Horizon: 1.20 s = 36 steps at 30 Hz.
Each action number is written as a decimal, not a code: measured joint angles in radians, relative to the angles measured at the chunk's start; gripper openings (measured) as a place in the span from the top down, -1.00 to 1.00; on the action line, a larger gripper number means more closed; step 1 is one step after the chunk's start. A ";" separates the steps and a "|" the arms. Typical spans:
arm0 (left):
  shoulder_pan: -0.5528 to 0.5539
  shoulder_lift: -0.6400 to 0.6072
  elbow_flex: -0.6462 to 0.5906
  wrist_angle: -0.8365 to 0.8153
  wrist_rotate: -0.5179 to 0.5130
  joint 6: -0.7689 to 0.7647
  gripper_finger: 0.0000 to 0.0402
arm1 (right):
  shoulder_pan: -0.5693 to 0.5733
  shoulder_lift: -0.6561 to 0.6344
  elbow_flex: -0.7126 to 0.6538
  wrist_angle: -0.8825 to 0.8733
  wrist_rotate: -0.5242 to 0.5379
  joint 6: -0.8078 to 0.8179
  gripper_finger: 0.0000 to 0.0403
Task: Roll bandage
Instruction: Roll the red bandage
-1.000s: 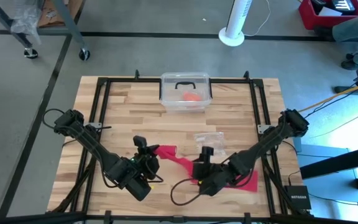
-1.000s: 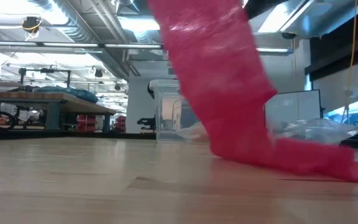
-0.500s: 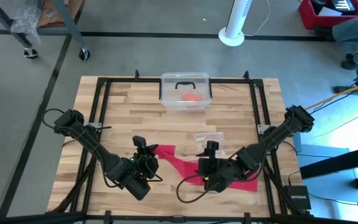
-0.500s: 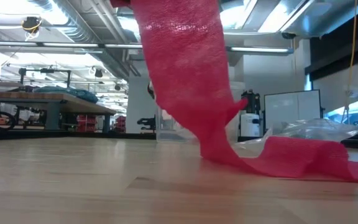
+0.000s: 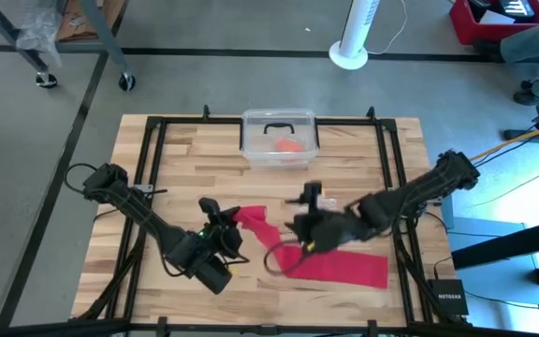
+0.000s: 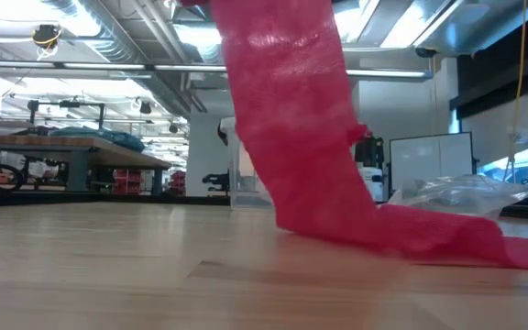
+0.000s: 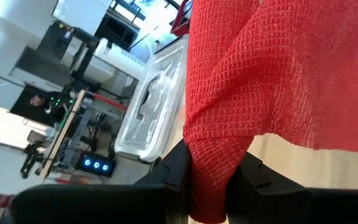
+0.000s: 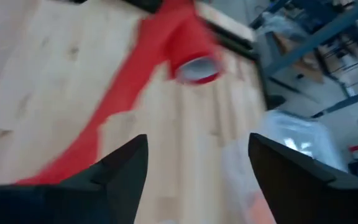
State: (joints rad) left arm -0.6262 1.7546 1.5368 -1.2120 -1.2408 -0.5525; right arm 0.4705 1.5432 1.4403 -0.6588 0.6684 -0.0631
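Bandage, a long, narrow, bright red band of soft matte cloth (image 5: 330, 267), has one end lifted off the wooden worktop (image 5: 185, 154) and the rest trailing flat on it, running off toward the worktop's right front part. The left gripper (image 5: 225, 223) has its fingers (image 7: 173, 168) clamped on that lifted end; in the left wrist view the waffle-textured cloth bunches between them. Judgement: holding this end up keeps the band taut enough to wind.

Right gripper (image 5: 312, 225), just beside the lifted end and above the band's middle stretch, has its fingers (image 8: 126, 168) wide apart and holds nothing. Its wrist view looks past them at the red band and the left gripper's end, which shows there as a short red tube shape. Judgement: it is placed to come in and help turn or guide the cloth.

Clear lidded plastic box (image 5: 280, 139) with an orange-red lump inside stands well behind the bandage, at the worktop's back edge. Crinkly clear plastic bag (image 6: 456, 194) lies near the band, behind it.

Room: bare wood left of the bandage and in front of it; the flat tail ends near the worktop's front right edge, so little margin there.
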 joint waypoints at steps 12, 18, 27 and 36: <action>0.082 0.000 0.055 0.140 0.251 -0.016 0.73 | -0.059 -0.266 -0.179 0.047 -0.114 -0.087 -0.38; 0.076 0.000 0.071 0.352 0.295 -0.014 0.73 | -0.059 -0.391 -0.413 0.270 -0.201 -0.075 -0.38; 0.072 0.000 0.071 0.559 0.352 -0.068 0.73 | -0.059 -0.450 -0.560 0.497 -0.338 -0.125 -0.38; 0.093 0.000 0.071 0.622 0.352 -0.140 0.73 | -0.058 -0.437 -0.593 0.508 -0.503 -0.156 -0.38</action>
State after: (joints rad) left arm -0.5333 1.7542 1.6077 -0.5903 -0.8886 -0.6925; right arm 0.4129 1.1061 0.8476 -0.1510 0.1650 -0.2186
